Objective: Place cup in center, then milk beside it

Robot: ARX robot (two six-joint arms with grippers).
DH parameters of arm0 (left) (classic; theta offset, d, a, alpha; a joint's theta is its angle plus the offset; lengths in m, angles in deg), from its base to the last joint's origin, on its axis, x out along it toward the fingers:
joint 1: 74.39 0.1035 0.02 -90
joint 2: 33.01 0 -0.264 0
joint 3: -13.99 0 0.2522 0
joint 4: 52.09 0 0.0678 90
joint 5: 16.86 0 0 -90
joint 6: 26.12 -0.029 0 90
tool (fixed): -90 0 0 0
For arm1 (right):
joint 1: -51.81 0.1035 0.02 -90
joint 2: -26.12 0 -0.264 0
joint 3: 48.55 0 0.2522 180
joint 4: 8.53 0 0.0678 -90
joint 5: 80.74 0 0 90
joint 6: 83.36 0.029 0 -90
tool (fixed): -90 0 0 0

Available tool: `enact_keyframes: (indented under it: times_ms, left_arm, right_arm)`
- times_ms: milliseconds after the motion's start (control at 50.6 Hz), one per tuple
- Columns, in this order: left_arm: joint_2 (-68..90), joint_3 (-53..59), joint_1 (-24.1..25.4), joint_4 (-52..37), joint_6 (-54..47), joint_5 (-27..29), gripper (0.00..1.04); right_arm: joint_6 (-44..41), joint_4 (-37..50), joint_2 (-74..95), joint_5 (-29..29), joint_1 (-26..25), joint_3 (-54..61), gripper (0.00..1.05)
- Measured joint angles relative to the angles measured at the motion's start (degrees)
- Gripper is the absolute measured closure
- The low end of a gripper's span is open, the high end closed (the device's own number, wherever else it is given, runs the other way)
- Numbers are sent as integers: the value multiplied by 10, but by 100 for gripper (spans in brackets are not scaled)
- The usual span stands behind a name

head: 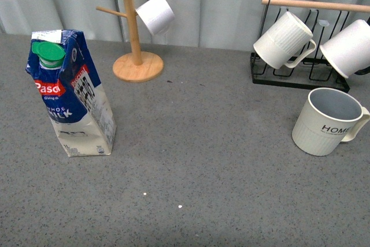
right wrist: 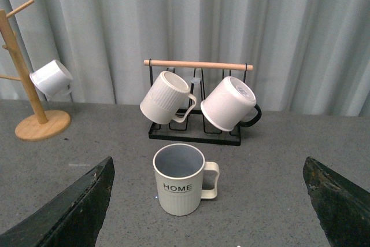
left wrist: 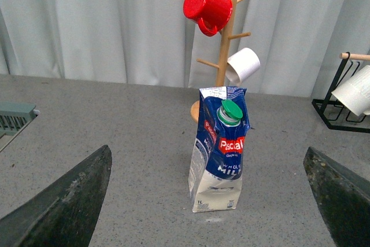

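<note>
The cup (head: 325, 121) is a cream ribbed mug with "HOME" lettering and a grey-blue inside. It stands upright at the right of the grey table, handle pointing right. In the right wrist view the cup (right wrist: 180, 179) sits ahead of my open right gripper (right wrist: 208, 224), apart from both dark fingers (right wrist: 69, 212). The milk (head: 73, 93), a blue-and-white carton with a green cap, stands upright at the left. My left gripper (left wrist: 208, 224) is open, with the milk (left wrist: 220, 150) ahead between its fingers (left wrist: 63, 206), untouched. Neither arm shows in the front view.
A wooden mug tree (head: 135, 39) with a small white cup (head: 155, 14) and a red cup (left wrist: 207, 7) stands behind the milk. A black rack (head: 300, 73) with a wooden bar holds two white mugs (head: 284, 40) at the back right. A curtain closes the back.
</note>
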Motion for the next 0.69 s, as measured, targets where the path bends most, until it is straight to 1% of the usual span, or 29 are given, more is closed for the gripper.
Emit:
enact_keyframes:
  times_ms: [692]
  left_arm:
    - [0, 0, 0, 0, 0, 0, 7]
  right_arm:
    - [0, 0, 0, 0, 0, 0, 9]
